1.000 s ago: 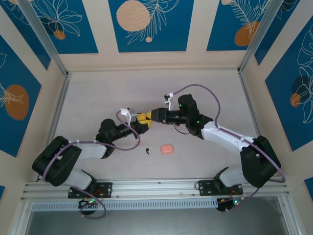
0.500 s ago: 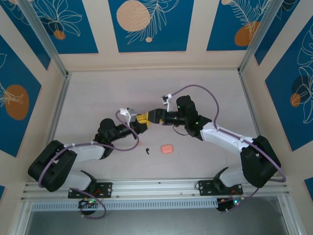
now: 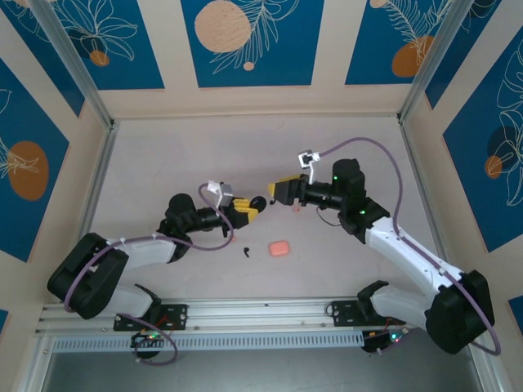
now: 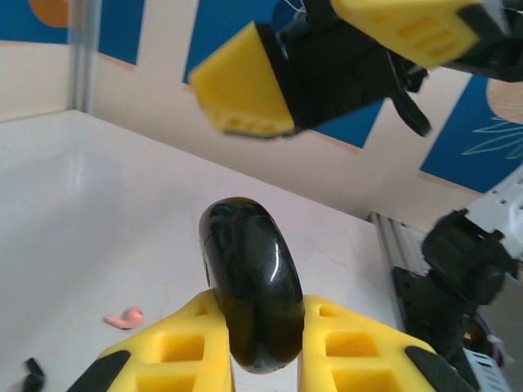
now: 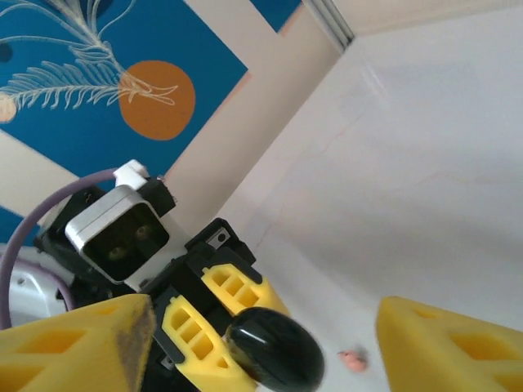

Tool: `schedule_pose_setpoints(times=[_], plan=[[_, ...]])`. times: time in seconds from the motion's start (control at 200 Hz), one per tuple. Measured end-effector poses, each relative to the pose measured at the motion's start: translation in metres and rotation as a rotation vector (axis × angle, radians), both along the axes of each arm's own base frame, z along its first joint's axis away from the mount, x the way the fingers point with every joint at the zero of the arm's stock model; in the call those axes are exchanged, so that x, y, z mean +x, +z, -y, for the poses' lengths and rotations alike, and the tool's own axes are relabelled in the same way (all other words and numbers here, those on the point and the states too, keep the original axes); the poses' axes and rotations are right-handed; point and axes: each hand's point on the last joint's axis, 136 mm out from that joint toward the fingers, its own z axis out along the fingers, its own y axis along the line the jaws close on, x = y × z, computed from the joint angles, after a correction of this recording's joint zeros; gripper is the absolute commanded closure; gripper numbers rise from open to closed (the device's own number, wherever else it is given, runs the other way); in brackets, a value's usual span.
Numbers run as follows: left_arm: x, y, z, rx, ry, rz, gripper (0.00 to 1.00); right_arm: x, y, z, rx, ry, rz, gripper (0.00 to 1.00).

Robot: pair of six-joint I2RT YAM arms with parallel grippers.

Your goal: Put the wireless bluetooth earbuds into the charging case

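The pink case lies flat on the desk and looks closed from above. Nothing can be seen inside it. One earbud lies on the desk beyond the case and a touch to its right, well apart from it, so it is not yet in its container. A small black bit lies near the case on its left.

Beyond the case and to its left, the left gripper hangs above the desk with its jaws clamped on a glossy black charging case. The right gripper faces it from beyond the pink case, jaws wide apart and holding nothing, with a clear gap to the black case.

The step in hand looks like work between the two grippers on the black case, not on the pink one. To do it well, the left should hold the black case steady while the right comes in straight and closes on its free end alone. The black case probably needs opening next. The earbud, tiny and easily flicked away, wants a pinch from directly above.
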Motion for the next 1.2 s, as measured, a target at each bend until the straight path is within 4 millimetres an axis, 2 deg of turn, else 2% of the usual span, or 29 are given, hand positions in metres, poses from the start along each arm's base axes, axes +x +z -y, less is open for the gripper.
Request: schedule_pose_setpoints(times=[0.135,0.265,0.415,0.575,0.8,1.115,1.2], plan=[[-0.011,0.001,0.001,-0.005,-0.076,-0.009,0.89,-0.015,0.011,0.018,-0.071,0.108,0.226,0.42],[-0.017,0.005,0.004,-0.027,-0.128,0.0,0.89,-0.041,0.005,0.021,-0.136,0.283,0.397,0.48],[-0.02,0.006,0.006,-0.055,-0.171,0.002,0.89,-0.056,0.002,0.013,-0.158,0.467,0.465,0.51],[-0.022,0.007,0.007,-0.068,-0.198,-0.001,0.89,-0.063,-0.005,-0.007,-0.159,0.62,0.477,0.51],[-0.024,0.013,0.007,-0.082,-0.21,0.026,0.89,-0.06,-0.021,-0.023,-0.162,0.71,0.436,0.5],[-0.025,0.014,0.006,-0.084,-0.214,0.033,0.89,-0.046,-0.019,-0.031,-0.171,0.725,0.458,0.49],[-0.026,0.016,0.006,-0.087,-0.215,0.04,0.89,-0.044,-0.023,-0.032,-0.175,0.734,0.446,0.52]])
